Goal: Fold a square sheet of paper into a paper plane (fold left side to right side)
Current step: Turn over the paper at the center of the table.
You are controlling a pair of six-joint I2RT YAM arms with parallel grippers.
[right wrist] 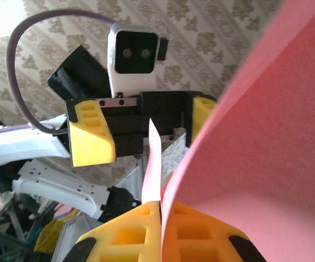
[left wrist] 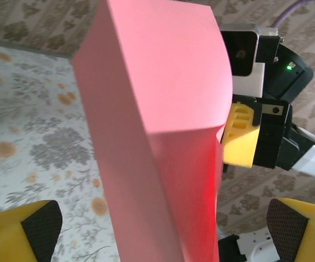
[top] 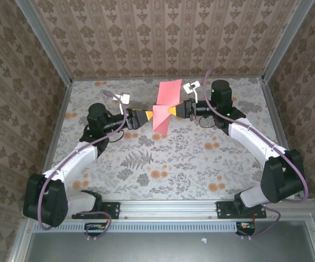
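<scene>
The pink sheet of paper [top: 167, 97] is held up off the worktop [top: 174, 164], over the middle of its far half and close to the far edge, between the two arms that reach in from the left and right sides. It is not flat. From above, one flap stands toward the far edge and another hangs toward the near side, with a bend between them about level with the pincers. The right pincer [top: 173, 111] is closed on the sheet from the right. In its own wrist view its yellow fingers [right wrist: 125, 234] meet with the paper pinched between them. A thin edge of the sheet rises straight up out of the grip, and a broad curved part sweeps off to the right of the picture. The left pincer [top: 145, 115] comes at the sheet from the left and is spread wide. In its wrist view its two padded fingers [left wrist: 21, 229] sit at the bottom corners of the picture, well apart, with the paper running down between them; whether either pad touches it I cannot tell. The right wrist view shows that pincer head-on, both yellow fingers parted and nothing clamped between them. The worktop carries a leaf-and-flower print with orange blotches.
</scene>
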